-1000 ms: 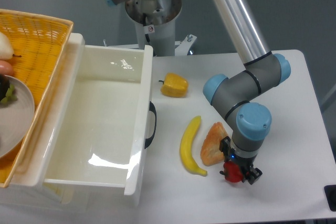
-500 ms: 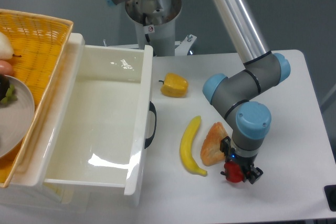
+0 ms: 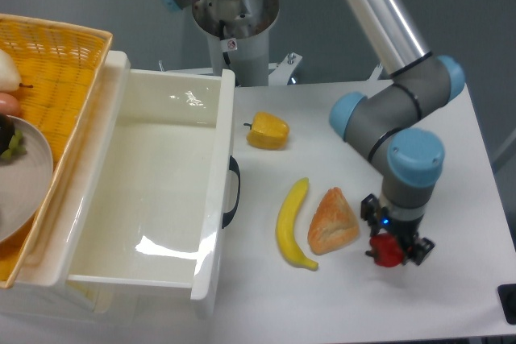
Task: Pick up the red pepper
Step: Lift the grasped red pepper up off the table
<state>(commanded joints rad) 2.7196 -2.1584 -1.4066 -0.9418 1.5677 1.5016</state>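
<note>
The red pepper (image 3: 386, 251) is seen clamped between the two black fingers of the claw (image 3: 393, 250), low over the white tabletop (image 3: 459, 199), at the near right of the scene. The pepper is raised slightly above the surface. Its glossy red body is visible; the dark stem points to the left. The claw is pointed straight down from a grey arm (image 3: 399, 114) with light blue joint caps.

Just to the left of the red pepper, a wedge of golden-brown bread (image 3: 331, 221) is laid flat, close to it but not touching. Left of the bread, a banana (image 3: 291, 224) is laid lengthwise, just beside the bread. Farther back and to the left of the red pepper, well apart from it, a yellow pepper (image 3: 268, 130) is lying on its side.

Far to the left of the red pepper, a white drawer-like bin (image 3: 222, 159) with a dark handle (image 3: 232, 192) is placed, and beyond it a woven yellow basket (image 3: 60, 58) holding a grey plate (image 3: 32, 179) and some fruit that is cut off by the frame edge.

A small red-and-white sticker (image 3: 231, 44) is fixed on the robot's base behind the bin; its writing is too small to be read. No other label or brand can be made out.
</note>
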